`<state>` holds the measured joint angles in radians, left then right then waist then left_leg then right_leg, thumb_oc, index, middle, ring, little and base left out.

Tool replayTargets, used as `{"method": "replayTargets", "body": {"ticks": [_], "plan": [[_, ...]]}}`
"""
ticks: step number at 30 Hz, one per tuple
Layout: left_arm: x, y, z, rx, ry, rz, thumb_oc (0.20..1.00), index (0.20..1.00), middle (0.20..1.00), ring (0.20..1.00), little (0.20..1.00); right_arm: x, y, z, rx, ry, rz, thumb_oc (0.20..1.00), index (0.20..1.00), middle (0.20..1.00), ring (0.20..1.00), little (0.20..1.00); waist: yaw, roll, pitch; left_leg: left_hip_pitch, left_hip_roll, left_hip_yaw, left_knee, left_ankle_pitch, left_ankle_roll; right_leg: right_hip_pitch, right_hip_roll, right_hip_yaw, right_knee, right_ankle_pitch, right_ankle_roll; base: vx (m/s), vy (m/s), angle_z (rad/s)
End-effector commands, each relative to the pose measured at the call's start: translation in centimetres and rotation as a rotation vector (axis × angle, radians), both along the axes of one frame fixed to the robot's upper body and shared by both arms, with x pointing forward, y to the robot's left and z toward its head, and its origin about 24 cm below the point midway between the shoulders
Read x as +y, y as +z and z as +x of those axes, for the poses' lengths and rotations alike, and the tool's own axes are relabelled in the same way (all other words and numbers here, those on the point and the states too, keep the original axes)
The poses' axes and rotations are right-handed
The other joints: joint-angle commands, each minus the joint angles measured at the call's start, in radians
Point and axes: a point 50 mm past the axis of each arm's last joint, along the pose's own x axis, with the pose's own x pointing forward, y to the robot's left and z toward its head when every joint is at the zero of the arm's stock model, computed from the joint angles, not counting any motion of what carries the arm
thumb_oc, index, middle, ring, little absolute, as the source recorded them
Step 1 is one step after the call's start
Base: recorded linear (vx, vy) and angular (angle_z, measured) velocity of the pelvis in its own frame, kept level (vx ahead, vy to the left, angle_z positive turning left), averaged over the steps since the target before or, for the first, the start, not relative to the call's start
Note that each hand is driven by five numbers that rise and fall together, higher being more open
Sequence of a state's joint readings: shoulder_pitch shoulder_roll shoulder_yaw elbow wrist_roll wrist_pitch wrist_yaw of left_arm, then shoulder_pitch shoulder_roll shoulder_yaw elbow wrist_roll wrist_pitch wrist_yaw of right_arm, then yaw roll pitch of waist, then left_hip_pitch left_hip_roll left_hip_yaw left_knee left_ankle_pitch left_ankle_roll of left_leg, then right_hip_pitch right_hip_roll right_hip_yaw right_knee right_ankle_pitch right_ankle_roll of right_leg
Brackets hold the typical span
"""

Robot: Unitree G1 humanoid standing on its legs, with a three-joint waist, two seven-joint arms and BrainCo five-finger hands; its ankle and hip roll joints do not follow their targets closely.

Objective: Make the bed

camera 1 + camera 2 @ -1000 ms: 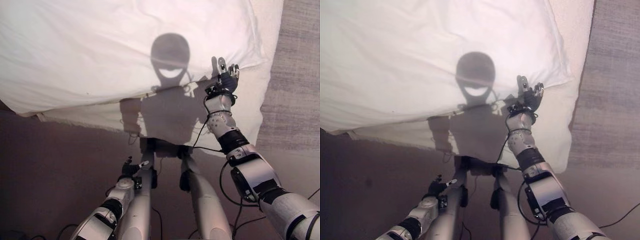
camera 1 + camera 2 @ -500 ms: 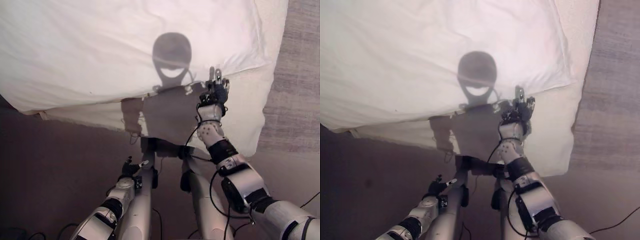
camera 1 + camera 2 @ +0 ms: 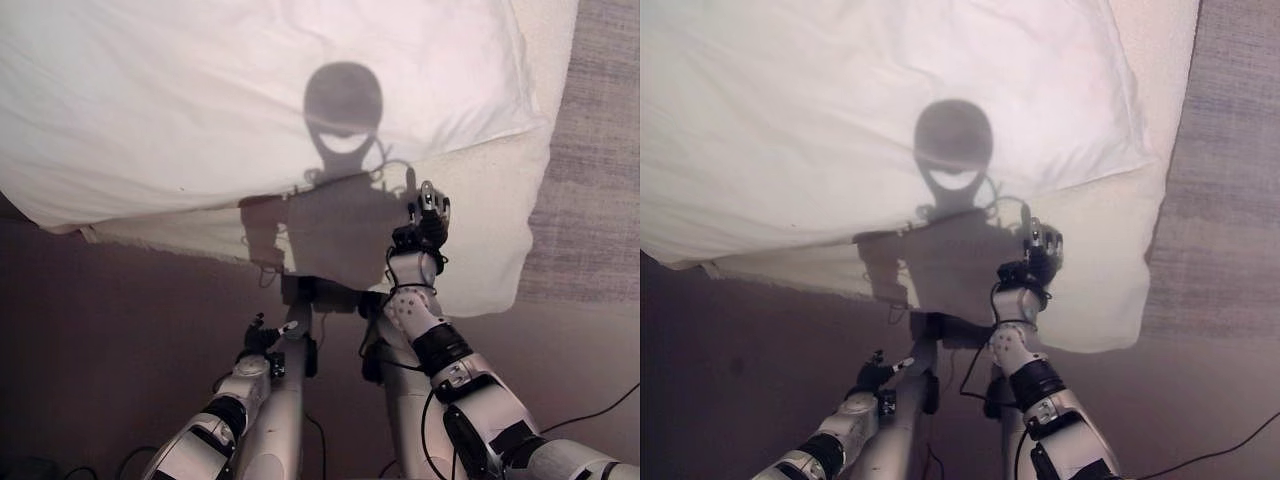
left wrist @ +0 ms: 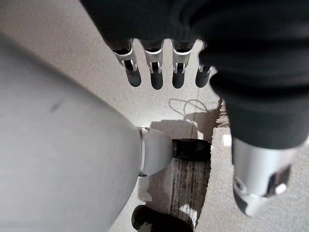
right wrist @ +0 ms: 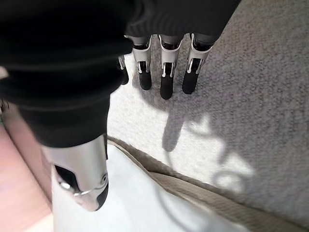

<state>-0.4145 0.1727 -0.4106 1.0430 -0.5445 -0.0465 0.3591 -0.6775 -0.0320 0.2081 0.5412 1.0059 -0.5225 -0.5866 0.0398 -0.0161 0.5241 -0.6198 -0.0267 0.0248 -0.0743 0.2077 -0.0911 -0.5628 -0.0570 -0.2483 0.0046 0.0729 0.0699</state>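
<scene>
Both our hands hold nothing, fingers relaxed: our right hand (image 3: 428, 222) has pulled back from the white duvet (image 3: 230, 90), whose long edge runs across the cream mattress (image 3: 480, 230); our left hand (image 3: 262, 334) hangs low.

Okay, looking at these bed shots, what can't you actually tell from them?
- Whether the right hand touches the bed's side: head views leave contact unclear.
- How far the white duvet reaches: cut off at the top and left edges of the head views.
- Whether there are pillows: none lies within the head views.
- The left hand: small and dark in head views.
</scene>
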Motion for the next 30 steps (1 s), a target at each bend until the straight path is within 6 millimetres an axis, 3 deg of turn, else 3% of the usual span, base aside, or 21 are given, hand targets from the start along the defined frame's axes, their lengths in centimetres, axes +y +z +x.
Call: {"method": "replayTargets", "body": {"ticks": [1, 7, 19, 22, 26, 30], "plan": [[-0.6, -1.7, -2.0, 0.059, -0.009, -0.031, 1.0, 1.0, 1.0, 1.0, 1.0, -0.6, 1.5, 0.6, -0.084, 0.033, -0.027, 1.0, 1.0, 1.0, 1.0, 1.0, -0.004, -0.019, -0.004, 0.044, -0.03, 0.057, 0.073, -0.107, 0.059, 0.0, -0.041, 0.084, 0.01, 0.073, 0.063, 0.0, 0.0, 0.0], [0.0, -1.8, -2.2, 0.062, -0.013, -0.024, 1.0, 1.0, 1.0, 1.0, 1.0, -2.2, 2.7, 1.8, -0.099, 0.011, -0.068, 1.0, 1.0, 1.0, 1.0, 1.0, 0.008, -0.017, -0.004, 0.042, -0.029, 0.054, 0.078, -0.11, 0.059, 0.002, -0.04, 0.082, 0.011, 0.071, 0.063, 0.0, 0.0, 0.0], [0.7, -1.8, -2.3, 0.057, -0.018, -0.014, 1.0, 1.0, 1.0, 1.0, 1.0, -4.5, 9.4, 3.1, -0.257, -0.081, -0.107, 1.0, 1.0, 1.0, 1.0, 1.0, 0.032, -0.015, -0.004, 0.039, -0.028, 0.041, 0.081, -0.113, 0.056, 0.003, -0.038, 0.067, 0.02, 0.058, 0.062, 0.0, 0.0, 0.0], [0.6, -1.8, -2.3, 0.053, -0.02, -0.017, 1.0, 1.0, 1.0, 1.0, 1.0, -4.8, 10.3, 3.0, -0.283, -0.093, -0.114, 1.0, 1.0, 1.0, 1.0, 1.0, 0.034, -0.015, -0.004, 0.037, -0.028, 0.039, 0.083, -0.115, 0.057, 0.004, -0.038, 0.064, 0.022, 0.057, 0.062, 0.0, 0.0, 0.0], [0.9, -1.7, -2.2, 0.055, -0.006, -0.015, 1.0, 1.0, 1.0, 1.0, 1.0, -5.2, 12.9, 2.1, -0.386, -0.146, -0.099, 1.0, 1.0, 1.0, 1.0, 1.0, 0.028, -0.024, -0.004, 0.038, -0.026, 0.04, 0.091, -0.121, 0.058, 0.004, -0.038, 0.062, 0.031, 0.051, 0.062, 0.0, 0.0, 0.0], [1.0, -1.8, -2.2, 0.066, 0.002, -0.004, 1.0, 1.0, 1.0, 1.0, 1.0, -5.1, 13.9, 1.3, -0.448, -0.152, -0.085, 1.0, 1.0, 1.0, 1.0, 1.0, 0.017, -0.038, -0.004, 0.039, -0.024, 0.039, 0.102, -0.129, 0.063, 0.003, -0.037, 0.064, 0.042, 0.047, 0.061, 0.0, 0.0, 0.0]]}}
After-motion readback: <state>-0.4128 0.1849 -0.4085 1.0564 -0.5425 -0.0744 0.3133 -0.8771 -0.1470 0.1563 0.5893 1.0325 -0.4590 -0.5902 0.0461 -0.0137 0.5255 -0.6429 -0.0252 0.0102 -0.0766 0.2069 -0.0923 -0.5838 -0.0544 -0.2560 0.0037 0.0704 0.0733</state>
